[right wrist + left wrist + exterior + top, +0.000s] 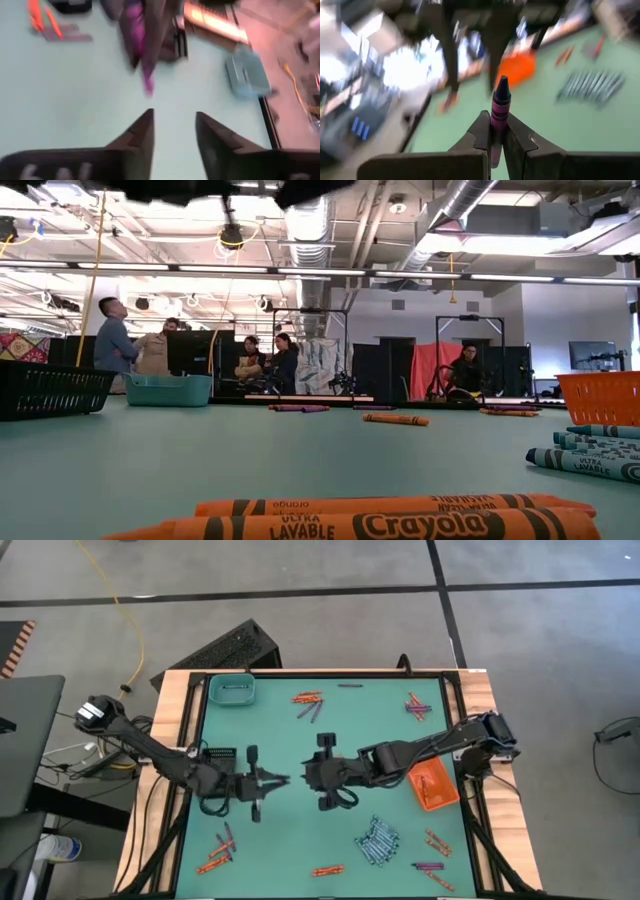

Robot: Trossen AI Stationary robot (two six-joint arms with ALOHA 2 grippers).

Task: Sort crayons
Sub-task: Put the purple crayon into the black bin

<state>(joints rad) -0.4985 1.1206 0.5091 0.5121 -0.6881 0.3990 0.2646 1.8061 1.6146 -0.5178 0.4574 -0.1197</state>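
Above the middle of the green table, the left gripper is pinching a purple crayon between its fingers, tip pointing ahead toward the right gripper, which is facing it just beside, its fingers standing spread with nothing between them. Other crayons are lying scattered: a pale blue-grey bunch at about five o'clock, orange and purple ones near twelve, more at seven. The orange tray is sitting at three, the teal tray at eleven.

Teal tray, orange tray and black tray on table.
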